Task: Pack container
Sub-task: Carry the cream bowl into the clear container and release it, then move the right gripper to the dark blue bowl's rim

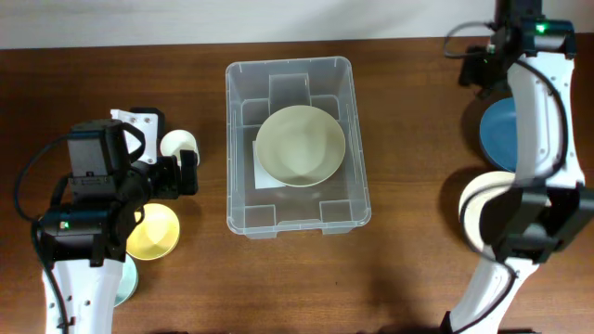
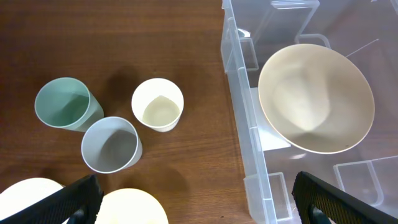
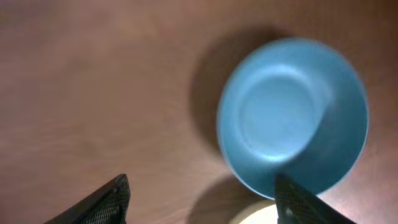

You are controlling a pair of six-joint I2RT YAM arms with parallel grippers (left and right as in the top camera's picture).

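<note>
The container (image 1: 243,199), a large clear plastic bin, stands at the table's centre. A cream bowl (image 1: 300,146) sits upright inside it, over a white label (image 1: 264,178). In the left wrist view the container wall (image 2: 245,124) and the cream bowl (image 2: 316,98) lie to the right. My left gripper (image 2: 199,202) is open beside the bin's left wall, with nothing between its fingers. My right gripper (image 3: 202,205) is open over bare wood, and its right finger (image 3: 305,202) overlaps the near rim of a blue bowl (image 3: 292,115).
Left of the bin stand a green cup (image 2: 65,104), a grey cup (image 2: 111,144) and a white cup (image 2: 158,104). A yellow bowl (image 1: 153,232) sits under the left arm. At the right are the blue bowl (image 1: 501,130) and a white bowl (image 1: 483,209).
</note>
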